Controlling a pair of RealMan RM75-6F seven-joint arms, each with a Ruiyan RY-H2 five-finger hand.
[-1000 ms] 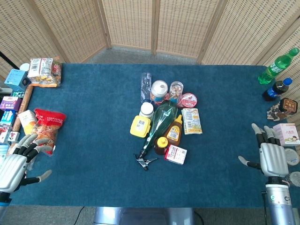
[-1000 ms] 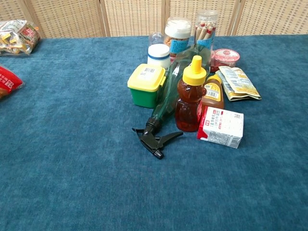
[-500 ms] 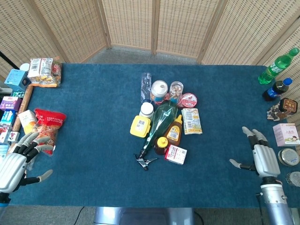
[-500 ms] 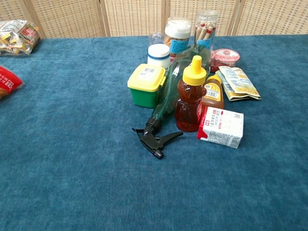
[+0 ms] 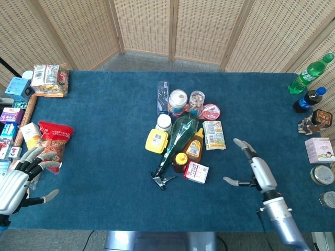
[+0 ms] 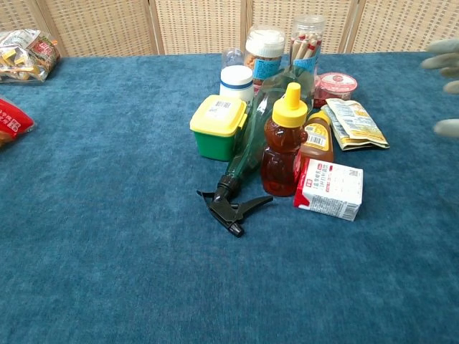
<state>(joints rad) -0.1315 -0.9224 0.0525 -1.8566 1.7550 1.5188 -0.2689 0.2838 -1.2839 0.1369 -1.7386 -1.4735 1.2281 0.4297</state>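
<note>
Green soda bottle (image 5: pixel 311 72), cola bottle (image 5: pixel 309 100) far right; snack bags (image 5: pixel 48 79) far left.

Table (image 5: pixel 104 104) covered edge to edge in deep blue, short-pile cloth; surface looked matte. Behind it stood a folding screen (image 5: pixel 172 26) of woven pale rattan panels in light wooden frames, angled around the far side. A strip of grey floor (image 5: pixel 141 60) showed at the screen's foot. Light was even and soft, shadows faint.

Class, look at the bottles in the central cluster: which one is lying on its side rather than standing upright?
The green spray bottle with the black trigger; it lies flat, while the honey bear bottle stands upright.
</note>
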